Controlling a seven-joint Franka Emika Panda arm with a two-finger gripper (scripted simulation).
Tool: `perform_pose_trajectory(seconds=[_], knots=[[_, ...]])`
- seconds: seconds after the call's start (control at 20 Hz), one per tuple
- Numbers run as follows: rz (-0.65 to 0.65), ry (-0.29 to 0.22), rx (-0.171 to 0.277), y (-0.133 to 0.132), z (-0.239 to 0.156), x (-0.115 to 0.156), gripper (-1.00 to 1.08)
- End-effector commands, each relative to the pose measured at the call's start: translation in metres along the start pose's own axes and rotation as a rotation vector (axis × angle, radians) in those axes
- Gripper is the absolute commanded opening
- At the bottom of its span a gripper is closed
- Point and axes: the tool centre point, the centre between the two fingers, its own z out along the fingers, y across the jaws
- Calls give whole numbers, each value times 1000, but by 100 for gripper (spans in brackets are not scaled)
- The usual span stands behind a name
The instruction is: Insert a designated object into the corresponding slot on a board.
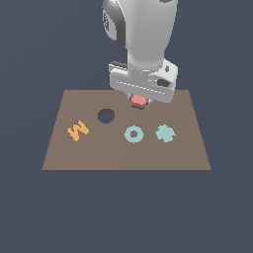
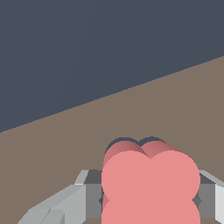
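Grey two-finger gripper point(image 1: 140, 100) is clamped on the small pink-red flat block with a lobed, cross-like outline point(image 1: 139, 101), held low over the far part of the flat brown rectangular board point(image 1: 89, 158). In the wrist view a dark lobed edge shows just behind the block point(image 2: 151, 183), probably the matching slot; seating is not confirmed. Judged nearly complete: final lowering and release remain. The board and pieces render matte and smooth. A round dark hole point(image 1: 106, 116) stays unfilled.

arm point(image 1: 143, 29): glossy white rounded casing | dark recessed joint panel | claw point(image 1: 140, 101): boxy light-grey body, dark slots, faceted grey fingers point(image 2: 65, 205)
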Motion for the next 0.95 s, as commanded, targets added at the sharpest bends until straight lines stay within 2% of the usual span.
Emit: perform_pose_trajectory(seconds=[0.0,0.4,0.45,0.9], knots=[[-7,0,0,0,0,0,-100],[-7,-1,-1,1,10,0,-100],[-7,-1,-1,1,10,0,100],[-7,-1,-1,1,10,0,100]])
